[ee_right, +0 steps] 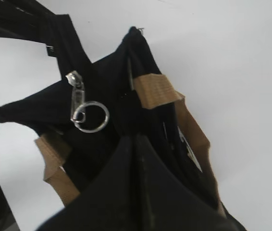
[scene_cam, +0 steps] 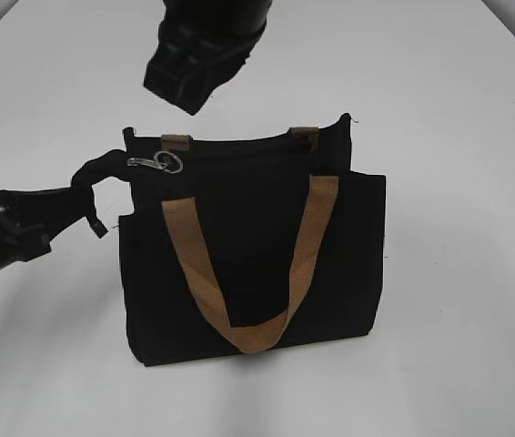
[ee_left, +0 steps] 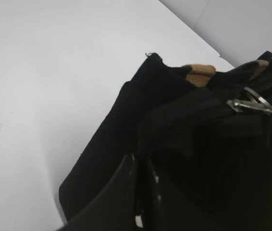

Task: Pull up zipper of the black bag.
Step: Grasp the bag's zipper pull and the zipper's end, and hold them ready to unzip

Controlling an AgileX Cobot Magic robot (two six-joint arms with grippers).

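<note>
The black bag (scene_cam: 257, 273) stands upright on the white table, its front tan handle (scene_cam: 244, 332) hanging down the front. The zipper (scene_cam: 156, 164), a silvery pull with a ring, sits at the left end of the top edge. It also shows in the left wrist view (ee_left: 251, 103) and the right wrist view (ee_right: 78, 103). My left gripper (scene_cam: 75, 198) is shut on the bag's black end tab at the top left corner; its jaws (ee_left: 143, 166) pinch black fabric. My right gripper (scene_cam: 189, 98) hovers above the bag's top left, jaws (ee_right: 137, 142) closed and empty, close to the pull.
The white table (scene_cam: 458, 91) surrounds the bag on all sides. The rear tan handle's tabs (scene_cam: 305, 135) stick up at the bag's back edge. Nothing else stands on the table.
</note>
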